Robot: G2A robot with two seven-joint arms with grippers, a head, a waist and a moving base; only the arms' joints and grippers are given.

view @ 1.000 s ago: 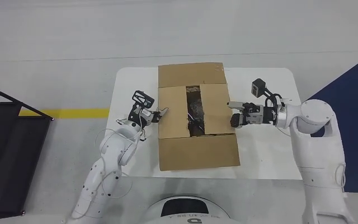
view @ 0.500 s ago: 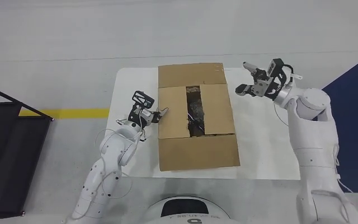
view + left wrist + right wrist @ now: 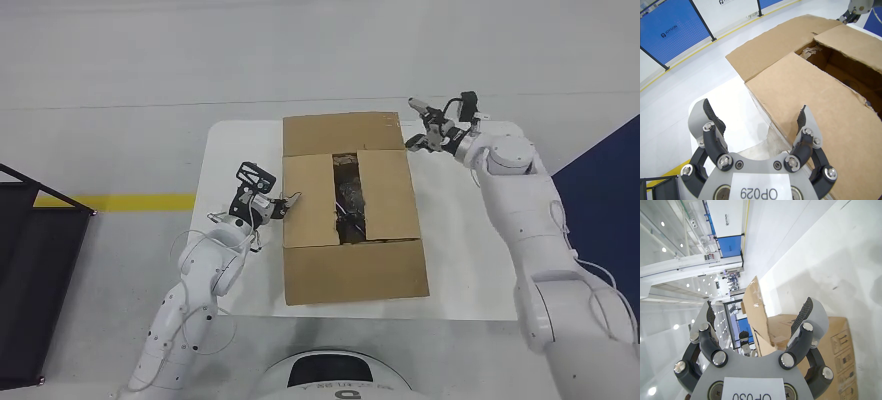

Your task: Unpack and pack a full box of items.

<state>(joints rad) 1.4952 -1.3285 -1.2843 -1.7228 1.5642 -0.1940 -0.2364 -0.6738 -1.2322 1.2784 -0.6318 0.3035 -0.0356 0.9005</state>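
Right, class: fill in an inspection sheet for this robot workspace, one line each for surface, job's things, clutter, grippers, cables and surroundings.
Surface: white table, bare around the box.
Job's things: cardboard box in the middle of the table; near and far flaps folded outward, side flaps partly shut, with a gap that shows dark contents and crumpled paper.
Clutter: nothing seen.
Grippers: left gripper open, at the box's left edge; right gripper open, at the box's far right corner. Both are empty.
Cables: thin cables loop along the left arm.
Surroundings: pale floor with a yellow line; black rack beside the table.
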